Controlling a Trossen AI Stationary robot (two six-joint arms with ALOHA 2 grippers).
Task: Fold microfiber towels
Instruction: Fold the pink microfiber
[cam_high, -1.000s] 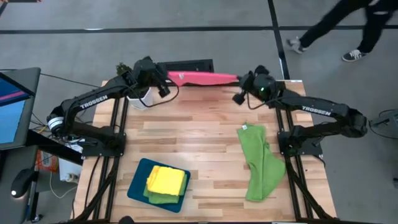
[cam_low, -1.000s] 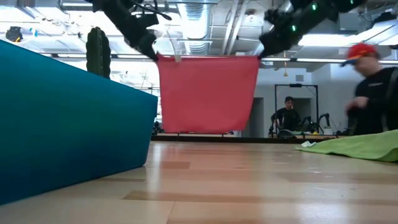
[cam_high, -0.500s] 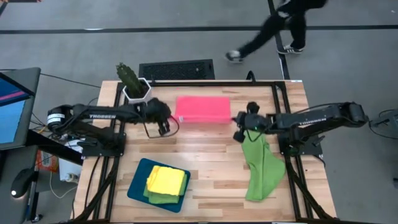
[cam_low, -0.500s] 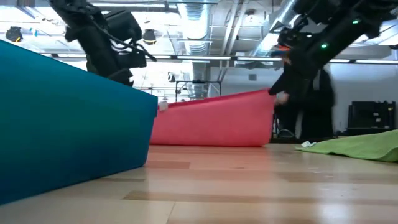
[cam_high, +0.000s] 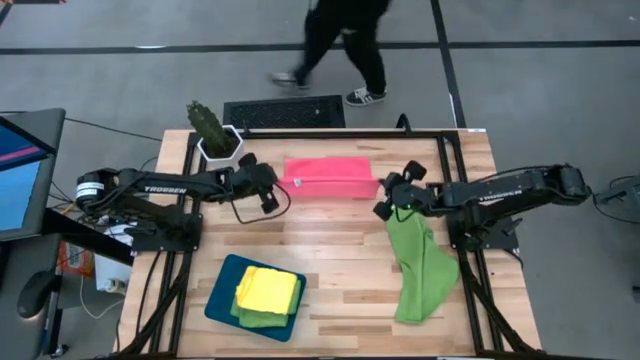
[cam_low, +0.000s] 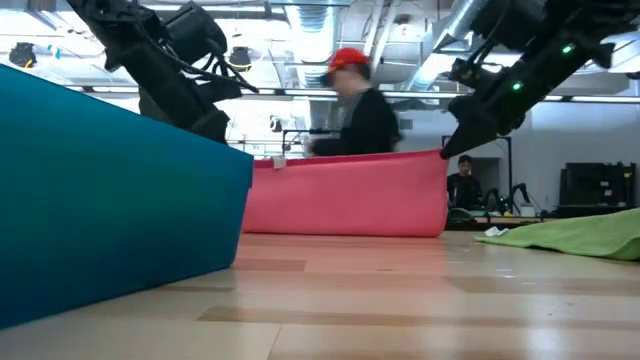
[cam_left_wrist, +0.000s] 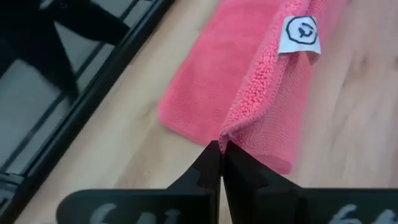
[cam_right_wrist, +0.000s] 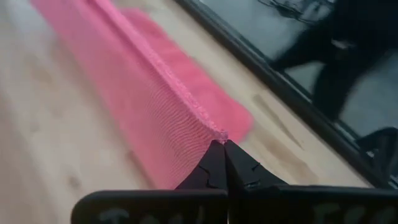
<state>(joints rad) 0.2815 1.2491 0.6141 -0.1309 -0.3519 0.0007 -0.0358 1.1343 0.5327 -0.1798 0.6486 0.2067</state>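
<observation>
A pink towel (cam_high: 325, 178) lies across the far middle of the table. Its lower part rests on the wood and its upper edge is held up between my two grippers. It also shows in the low view (cam_low: 345, 195). My left gripper (cam_high: 274, 190) is shut on the towel's left upper corner. My right gripper (cam_high: 384, 205) is shut on its right upper corner. A lime green towel (cam_high: 420, 262) lies crumpled at the right. A folded yellow towel (cam_high: 266, 290) rests on green ones in the teal tray (cam_high: 222, 300). My left gripper pinches the pink towel's left upper corner (cam_left_wrist: 231, 127) between its two fingertips, coming from the table's left and slanting down. The edge runs taut to the other gripper, and the cloth below it lies on the table. My right gripper pinches the right upper corner (cam_right_wrist: 210, 127) between its two fingertips, coming from the table's right and slanting down. The corner is a little above the table, and the lower cloth rests on the wood.
A potted cactus (cam_high: 210, 130) stands at the far left corner. A person (cam_high: 340, 45) walks on the floor beyond the far edge. Bare wood (cam_high: 320, 240) lies between the pink towel and the tray.
Both grippers have come down and toward the near edge, still shut on the pink towel's upper corners. The towel hung free above the far edge. Now its lower part has settled on the table and its held edge stands low and level.
</observation>
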